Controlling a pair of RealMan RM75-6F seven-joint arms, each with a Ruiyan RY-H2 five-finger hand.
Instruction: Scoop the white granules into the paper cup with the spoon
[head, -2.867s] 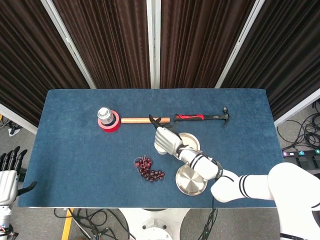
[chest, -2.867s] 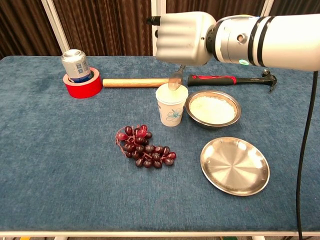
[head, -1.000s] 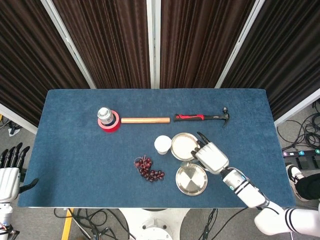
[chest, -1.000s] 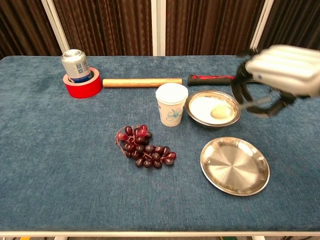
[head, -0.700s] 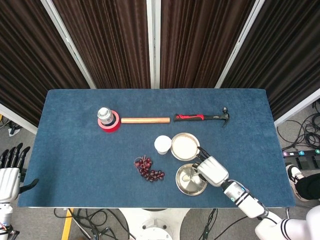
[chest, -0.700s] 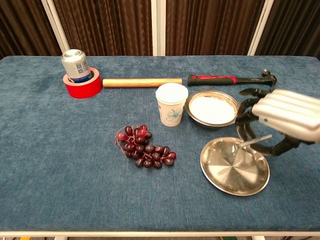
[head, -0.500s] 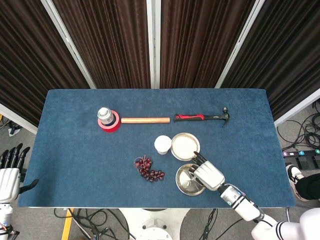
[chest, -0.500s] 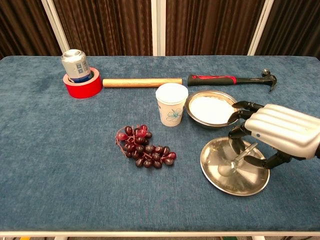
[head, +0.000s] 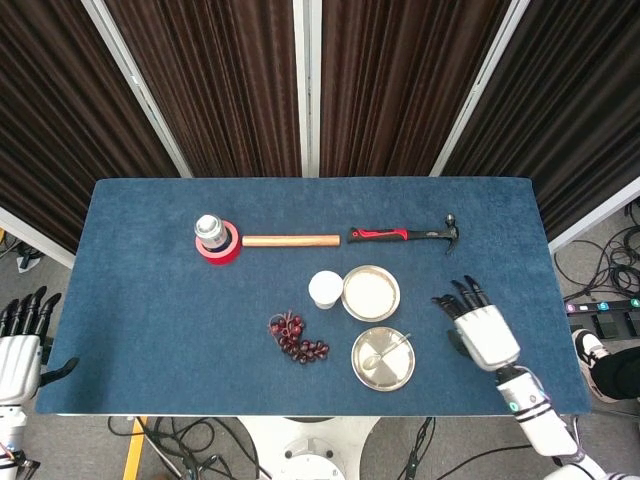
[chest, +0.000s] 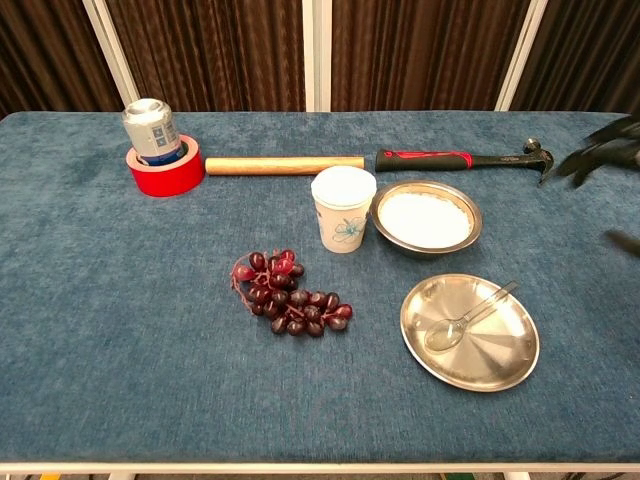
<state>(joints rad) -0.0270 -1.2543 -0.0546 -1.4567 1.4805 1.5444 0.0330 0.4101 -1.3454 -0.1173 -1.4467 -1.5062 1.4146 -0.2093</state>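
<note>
The blue table (head: 150, 300) carries everything. The right arm (head: 535, 415) reaches in from the near right corner, forearm slanting up and away from the right edge, and the right hand (head: 480, 330) hovers above the cloth with its fingers (head: 462, 293) spread and pointing toward the far edge — it holds nothing, and only its dark fingertips show at the right border of the chest view. The left hand (head: 15, 350) sits off the table past the near left corner, fingers upright and apart, also with nothing in it.

Along the far half lie a hammer (chest: 460, 158) and a wooden rolling pin (chest: 285, 165), end to end, with a red tape roll (chest: 165, 170) at the pin's left end and a can (chest: 148, 130) standing inside the roll. Near the middle, the bowl of white granules (chest: 425, 218) sits just right of the paper cup (chest: 342, 208). Nearer the front edge is a steel plate (chest: 500, 360), and the spoon (chest: 462, 322) lies in it — bowl end toward the near left, handle resting toward the plate's far right rim. A bunch of grapes (chest: 290, 300) lies left of the plate, well apart from the hand.
</note>
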